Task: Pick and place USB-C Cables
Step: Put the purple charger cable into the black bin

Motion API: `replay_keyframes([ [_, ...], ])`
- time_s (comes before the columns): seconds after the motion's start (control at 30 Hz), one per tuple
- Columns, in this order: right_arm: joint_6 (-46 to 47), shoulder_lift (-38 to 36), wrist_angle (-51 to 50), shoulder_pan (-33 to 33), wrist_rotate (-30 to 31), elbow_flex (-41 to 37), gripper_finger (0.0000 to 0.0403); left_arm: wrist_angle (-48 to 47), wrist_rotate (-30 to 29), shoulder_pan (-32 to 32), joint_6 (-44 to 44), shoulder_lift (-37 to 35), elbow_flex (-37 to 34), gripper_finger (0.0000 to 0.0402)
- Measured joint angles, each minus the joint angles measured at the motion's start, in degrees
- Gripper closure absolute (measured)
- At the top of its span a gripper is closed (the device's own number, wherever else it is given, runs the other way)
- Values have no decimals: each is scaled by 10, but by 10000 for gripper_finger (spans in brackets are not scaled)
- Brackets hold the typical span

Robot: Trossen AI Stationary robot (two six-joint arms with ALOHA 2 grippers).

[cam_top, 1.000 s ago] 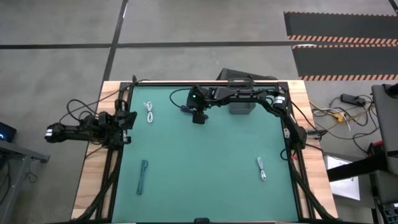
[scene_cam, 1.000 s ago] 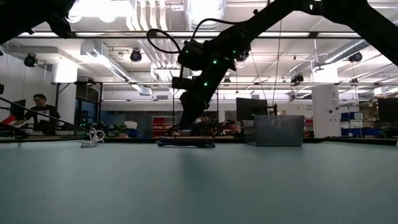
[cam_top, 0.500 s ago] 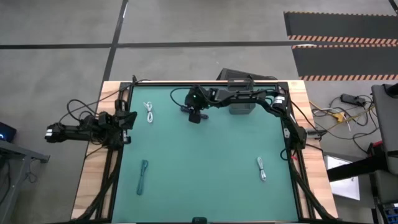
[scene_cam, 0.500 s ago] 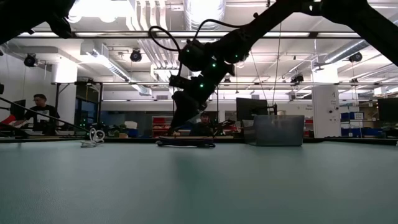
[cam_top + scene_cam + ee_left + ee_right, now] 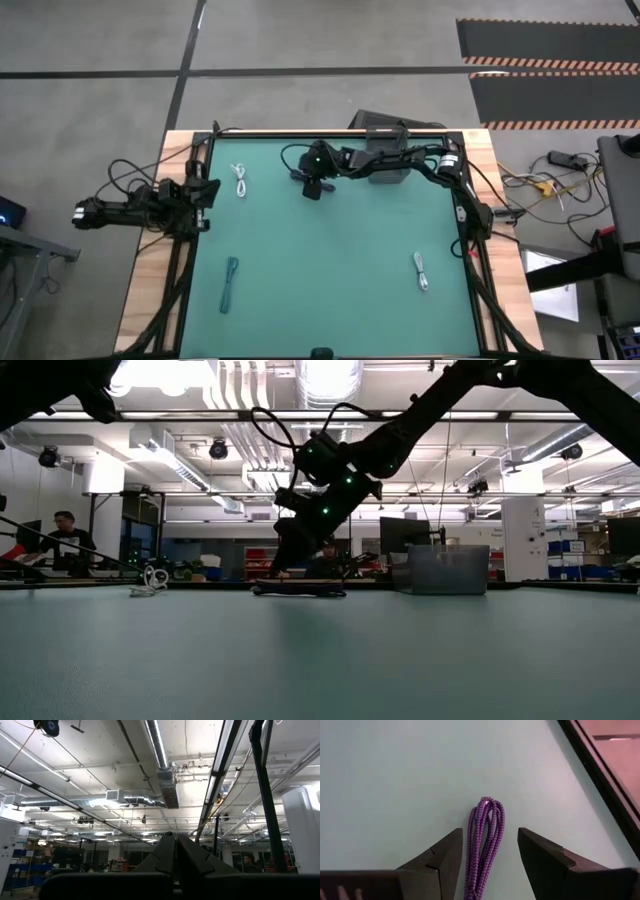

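On the tabletop (image 5: 330, 260), one cable (image 5: 240, 181) lies far left, another (image 5: 229, 283) near left, a third (image 5: 421, 271) near right. A fourth (image 5: 484, 845) lies at the far edge between the right hand's (image 5: 487, 865) spread fingers. The left hand (image 5: 205, 192) sits off the left edge.

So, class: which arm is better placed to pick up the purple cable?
Right. The right gripper hangs open astride the purple cable on the mat; the left gripper waits at the table's left edge.

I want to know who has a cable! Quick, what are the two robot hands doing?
Left hand: parked at the table's left edge, shut, holding nothing.
Right hand: open, a finger each side of the purple cable, not gripping it.
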Motion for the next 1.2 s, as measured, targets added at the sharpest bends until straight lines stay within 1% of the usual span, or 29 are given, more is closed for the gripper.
replay_keyframes([
  [0.2,8,0,62,0,4,-39,220,0,0,0,-6,0,0,402],
  [0.43,13,0,83,0,19,-69,220,0,0,0,-6,0,0,402],
  [0.6,14,0,103,0,19,-72,220,0,0,0,-5,0,0,402],
  [1.0,18,0,95,0,17,-71,220,0,0,0,-5,0,0,402],
  [1.2,18,0,6,0,15,-34,227,0,0,0,-5,0,0,402],
])
